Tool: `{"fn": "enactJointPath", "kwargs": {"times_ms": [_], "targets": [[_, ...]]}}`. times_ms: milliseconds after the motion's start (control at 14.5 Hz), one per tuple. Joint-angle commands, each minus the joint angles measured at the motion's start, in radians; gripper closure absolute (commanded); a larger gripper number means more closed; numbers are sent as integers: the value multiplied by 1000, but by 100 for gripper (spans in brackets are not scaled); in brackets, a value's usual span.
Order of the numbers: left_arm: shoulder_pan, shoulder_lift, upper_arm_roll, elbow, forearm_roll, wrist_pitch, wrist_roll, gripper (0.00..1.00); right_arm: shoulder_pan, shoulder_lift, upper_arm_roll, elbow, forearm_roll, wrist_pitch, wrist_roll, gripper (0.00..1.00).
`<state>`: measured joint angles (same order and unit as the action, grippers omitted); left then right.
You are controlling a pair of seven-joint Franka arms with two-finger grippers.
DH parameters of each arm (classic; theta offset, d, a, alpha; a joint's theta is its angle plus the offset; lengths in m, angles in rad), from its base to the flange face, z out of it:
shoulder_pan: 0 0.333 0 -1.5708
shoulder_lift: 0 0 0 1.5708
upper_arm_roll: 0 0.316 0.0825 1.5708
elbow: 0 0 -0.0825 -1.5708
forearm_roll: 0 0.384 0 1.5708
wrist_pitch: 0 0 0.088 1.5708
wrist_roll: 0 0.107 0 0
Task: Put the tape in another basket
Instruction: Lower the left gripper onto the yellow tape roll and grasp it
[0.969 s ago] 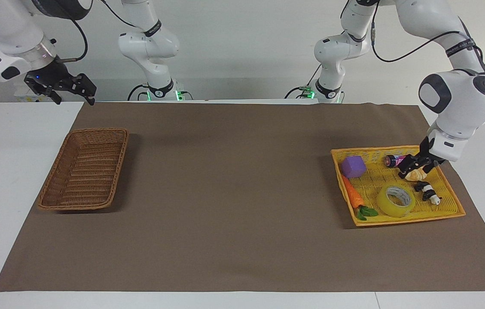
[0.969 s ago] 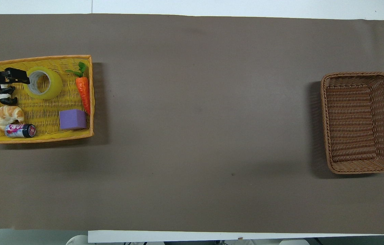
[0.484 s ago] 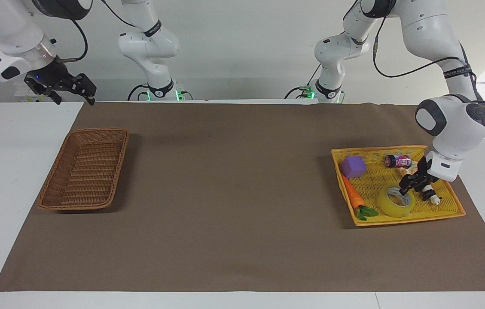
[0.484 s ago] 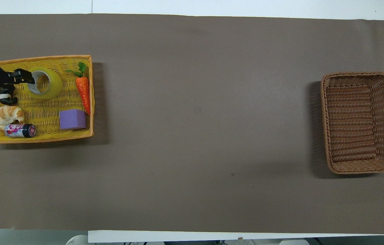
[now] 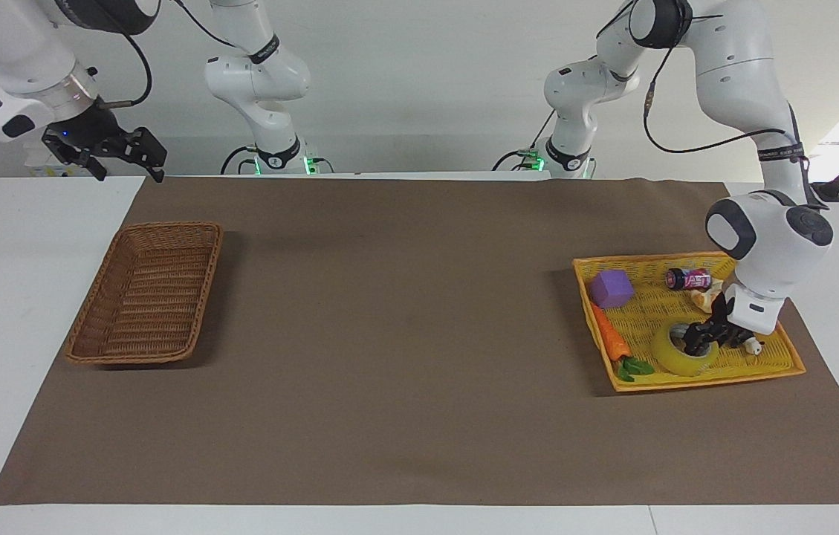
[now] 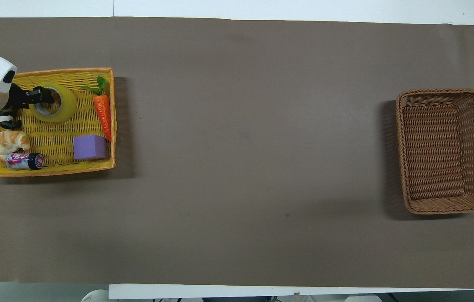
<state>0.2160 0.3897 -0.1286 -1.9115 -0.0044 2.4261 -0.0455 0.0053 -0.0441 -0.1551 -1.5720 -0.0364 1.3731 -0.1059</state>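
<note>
The yellow tape point(image 5: 675, 362) lies flat in the yellow-orange tray point(image 5: 701, 380) at the left arm's end of the table; it also shows in the overhead view point(image 6: 68, 110). My left gripper point(image 5: 695, 342) is down at the roll, open, with one finger in the core and the other outside the roll's wall; it shows in the overhead view point(image 6: 37, 95) too. The dark-brown wicker basket point(image 5: 144, 293) stands empty at the right arm's end point(image 6: 430, 151). My right gripper point(image 5: 129, 154) waits open, raised beside that basket.
The tray point(image 6: 43, 171) also holds a carrot point(image 6: 103, 111), a purple block point(image 6: 90, 147), a small can point(image 6: 24, 161), a croissant point(image 6: 10, 141) and a black-and-white figure point(image 6: 8, 121) close to the left gripper. A brown mat point(image 6: 241, 167) covers the table between the two baskets.
My left gripper has come down onto the roll. The right arm has not moved.
</note>
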Motion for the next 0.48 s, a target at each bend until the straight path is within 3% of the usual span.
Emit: {"fn": "enactJointPath", "kwargs": {"times_ms": [0, 138, 277, 415], "targets": [[-6, -15, 0, -43, 17, 28, 4, 46, -7, -17, 5, -20, -7, 1, -21, 0], [0, -14, 0, -38, 17, 18, 3, 58, -7, -17, 5, -20, -5, 1, -21, 0], [-3, -14, 0, -35, 17, 14, 4, 100, -7, -19, 5, -20, -7, 1, -21, 0], [-17, -14, 0, 15, 15, -45, -4, 100, -7, -19, 5, -20, -7, 1, -21, 0]]}}
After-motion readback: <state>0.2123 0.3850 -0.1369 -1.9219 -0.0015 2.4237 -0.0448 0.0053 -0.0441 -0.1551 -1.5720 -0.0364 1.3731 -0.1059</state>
